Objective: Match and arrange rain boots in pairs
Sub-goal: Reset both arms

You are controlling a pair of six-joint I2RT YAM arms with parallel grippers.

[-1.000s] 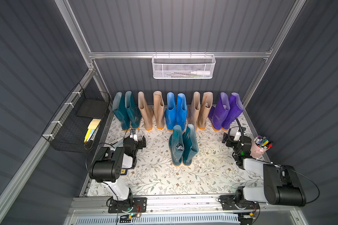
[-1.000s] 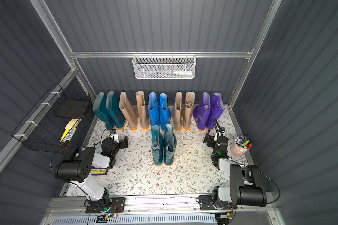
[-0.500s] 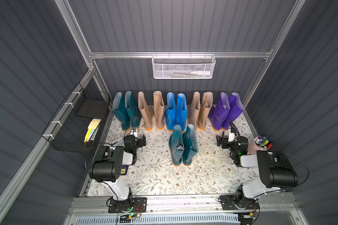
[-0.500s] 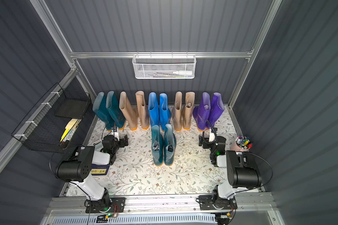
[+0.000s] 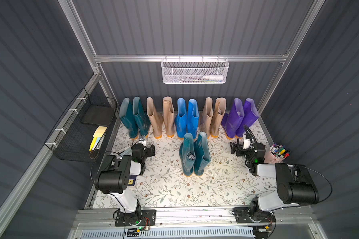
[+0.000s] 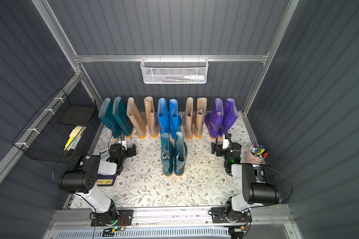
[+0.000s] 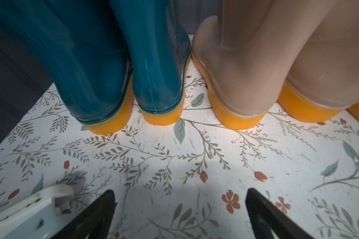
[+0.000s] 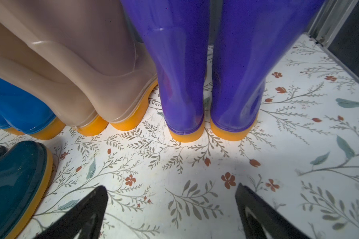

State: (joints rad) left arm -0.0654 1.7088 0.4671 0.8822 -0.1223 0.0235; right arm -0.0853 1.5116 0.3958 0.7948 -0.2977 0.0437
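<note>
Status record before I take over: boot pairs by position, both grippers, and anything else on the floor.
back row, robot's left to right: teal pair, beige pair, blue pair, second beige pair, purple pair
row state: all upright, colours matched, heels toward the arms
front: second teal pair, upright, alone mid-mat, ahead of the blue pair
left gripper: open, empty, low over the mat, facing teal and beige heels
right gripper: open, empty, facing purple heels
other: pink cup of markers beside the right arm
</note>
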